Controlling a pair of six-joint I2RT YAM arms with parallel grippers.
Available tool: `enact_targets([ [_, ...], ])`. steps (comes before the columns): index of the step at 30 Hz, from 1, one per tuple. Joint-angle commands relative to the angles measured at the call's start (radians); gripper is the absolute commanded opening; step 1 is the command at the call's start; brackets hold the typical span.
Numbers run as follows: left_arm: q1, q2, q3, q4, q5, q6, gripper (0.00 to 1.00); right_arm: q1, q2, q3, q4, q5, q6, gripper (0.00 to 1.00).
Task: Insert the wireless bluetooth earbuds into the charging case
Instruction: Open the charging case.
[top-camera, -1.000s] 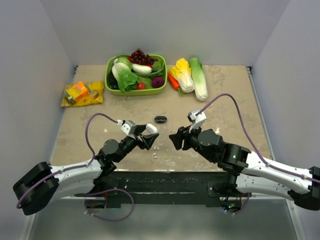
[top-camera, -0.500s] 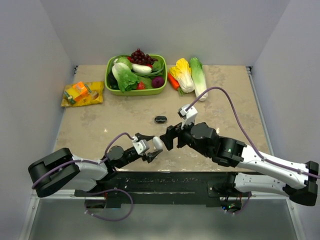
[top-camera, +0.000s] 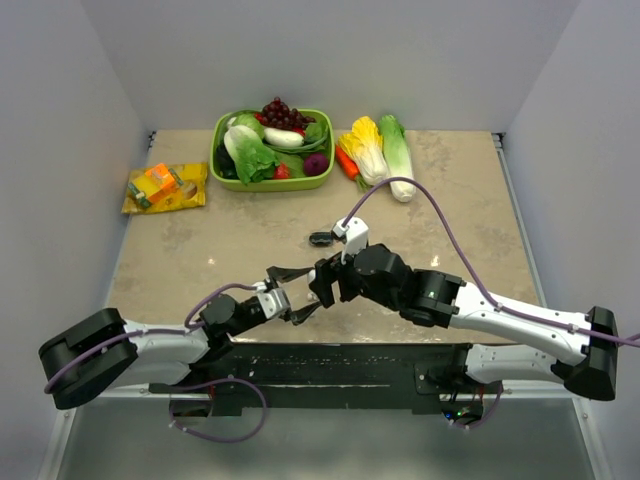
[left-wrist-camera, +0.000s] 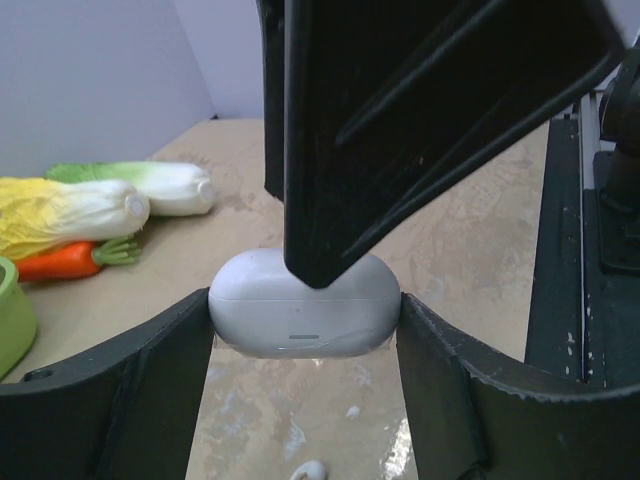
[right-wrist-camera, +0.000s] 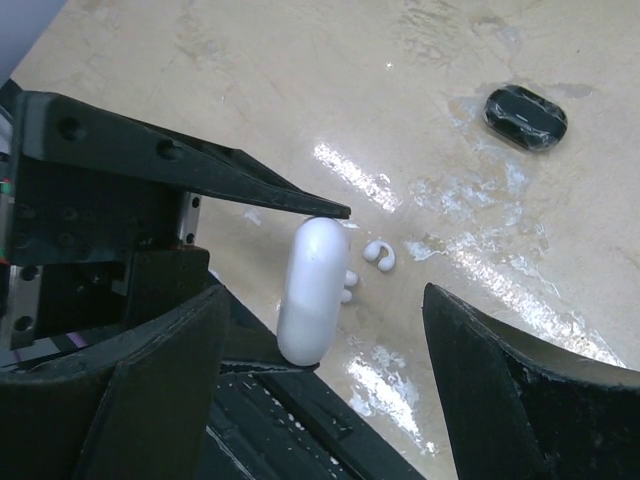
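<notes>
White earbuds (right-wrist-camera: 379, 256) first, in the right wrist view: two tiny buds on the glossy beige table (right-wrist-camera: 250, 60), one lying a little apart from the white charging case (right-wrist-camera: 310, 300), the other tucked against its side. Case closed, seen edge-on, clamped between the black fingers of the left gripper (right-wrist-camera: 322, 287). Right gripper (right-wrist-camera: 327, 295) spread wide open, its dark fingers (right-wrist-camera: 150, 400) at the lower corners, nothing gripped. Dark oval item (right-wrist-camera: 526, 117) farther off on the table, well apart from the case; black buds or a second case, impossible to tell.

Left wrist view: white case held level between both left finger pads, lid seam and a small slot facing the camera. Broad black finger of the right gripper hanging over the top of the case; contact impossible to judge. One white bud on the table below, cut by the bottom edge. Far behind on the left, a yellow napa cabbage (left-wrist-camera: 70, 215), a green cabbage (left-wrist-camera: 160, 188), a carrot (left-wrist-camera: 60, 262) and the rim of a green basket (left-wrist-camera: 10, 320).

Top view: both arms reaching to the near middle of the table, grippers meeting tip to tip. Case and white buds partly hidden beneath them. Dark oval item just beyond the right gripper. Basket of toy produce at the far edge, cabbages and carrot to its right, snack packets (top-camera: 165, 187) to its left.
</notes>
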Motion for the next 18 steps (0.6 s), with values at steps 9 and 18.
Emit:
enact_targets([
  [9, -0.026, -0.113, 0.034, 0.246, 0.031, 0.059, 0.00, -0.050, 0.003, -0.019, 0.018, -0.032, 0.029, 0.79],
  [18, -0.033, -0.095, 0.041, 0.228, 0.016, 0.068, 0.00, -0.069, -0.077, -0.041, 0.012, -0.026, 0.032, 0.79],
])
